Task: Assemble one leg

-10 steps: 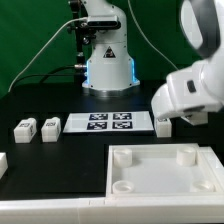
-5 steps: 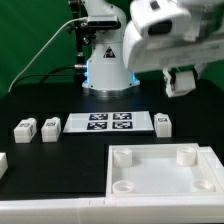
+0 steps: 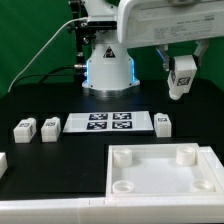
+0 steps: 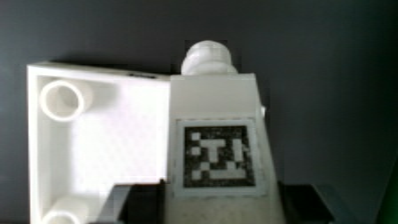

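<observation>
End effector [image 3: 180, 67] is clamped on one leg [image 3: 181, 84], aloft over the counter [image 3: 60, 155]. Carrying step appears in hand. Next move likely requires aligning the leg upright over a corner socket [image 3: 186, 154] of the tray [image 3: 155, 172].

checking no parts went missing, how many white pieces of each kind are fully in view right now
leg: 4 (three lying loose, one held in the gripper)
tray: 1
marker board: 1
total: 6
</observation>
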`<state>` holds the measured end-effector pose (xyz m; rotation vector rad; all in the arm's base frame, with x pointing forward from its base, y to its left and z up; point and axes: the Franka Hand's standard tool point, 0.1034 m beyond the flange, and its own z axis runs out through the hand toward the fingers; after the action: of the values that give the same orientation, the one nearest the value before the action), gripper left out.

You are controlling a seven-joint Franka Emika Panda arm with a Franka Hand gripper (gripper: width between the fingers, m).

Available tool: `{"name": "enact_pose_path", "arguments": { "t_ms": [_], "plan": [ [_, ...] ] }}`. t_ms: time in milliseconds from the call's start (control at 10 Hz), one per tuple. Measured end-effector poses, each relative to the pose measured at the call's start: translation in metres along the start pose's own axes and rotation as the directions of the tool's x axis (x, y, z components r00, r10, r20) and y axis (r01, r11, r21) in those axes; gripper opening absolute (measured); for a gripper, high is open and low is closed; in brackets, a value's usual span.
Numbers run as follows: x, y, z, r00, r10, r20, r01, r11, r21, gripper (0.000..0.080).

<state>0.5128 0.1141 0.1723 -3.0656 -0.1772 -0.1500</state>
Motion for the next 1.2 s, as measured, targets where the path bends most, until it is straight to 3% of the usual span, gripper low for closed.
{"name": "enact_pose_path", "arguments": {
  "t_ms": [200, 400, 600, 800, 900, 1200],
  "plan": [
    [-0.003, 0.001, 0.002, 0.981, -0.006, -0.193, 0.006, 1.000, 0.001, 0.0294],
    [0.004, 0.004, 0.004, 0.968, -0.018, -0.248, 0.019, 1.000, 0.001, 0.0294],
    [0.058, 0.019, 0.009, 0.955, -0.051, -0.291, 0.053, 0.999, -0.001, 0.0294],
    [0.083, 0.019, 0.030, 0.943, -0.063, -0.328, 0.070, 0.998, 0.007, 0.0294],
    [0.088, 0.010, 0.032, 0.932, -0.076, -0.354, 0.084, 0.996, 0.008, 0.0294],
    [0.087, 0.012, 0.031, 0.934, -0.076, -0.350, 0.083, 0.996, 0.007, 0.0294]
  ]
}}
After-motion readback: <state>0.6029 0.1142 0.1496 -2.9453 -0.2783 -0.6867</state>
